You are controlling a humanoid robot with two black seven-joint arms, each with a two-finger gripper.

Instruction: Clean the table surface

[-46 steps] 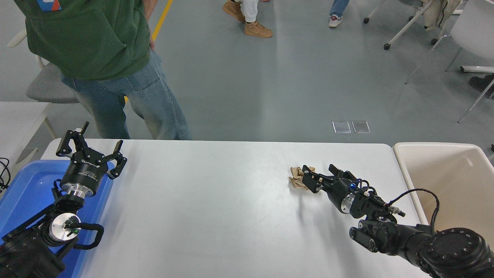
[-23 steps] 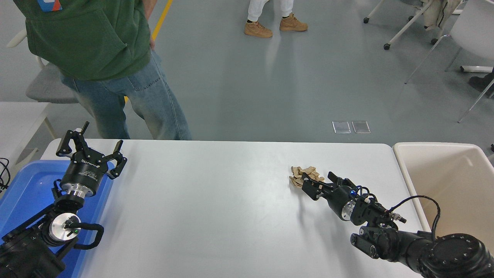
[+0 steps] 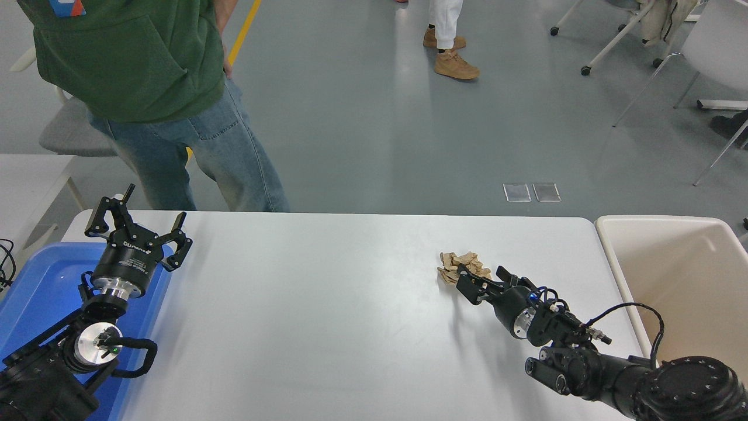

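The table surface (image 3: 327,304) is a wide white top with rounded corners. A crumpled wad of brown paper (image 3: 459,262) lies on it right of centre. My right gripper (image 3: 482,276) comes in from the lower right, low over the table. It is open, its fingertips just at the paper's near edge and nothing between them. My left gripper (image 3: 137,225) is parked open at the far left, above a blue tray (image 3: 41,280).
A beige plastic tub (image 3: 608,257) stands against the table's right end. A person in a green hoodie and jeans (image 3: 175,117) stands at the far left edge. A smaller white table (image 3: 23,175) sits at the left, and chairs at the top right.
My right gripper has drawn back toward me from over the paper wad, so more of the paper shows. A person in the background walked to the right. The left arm has not moved.
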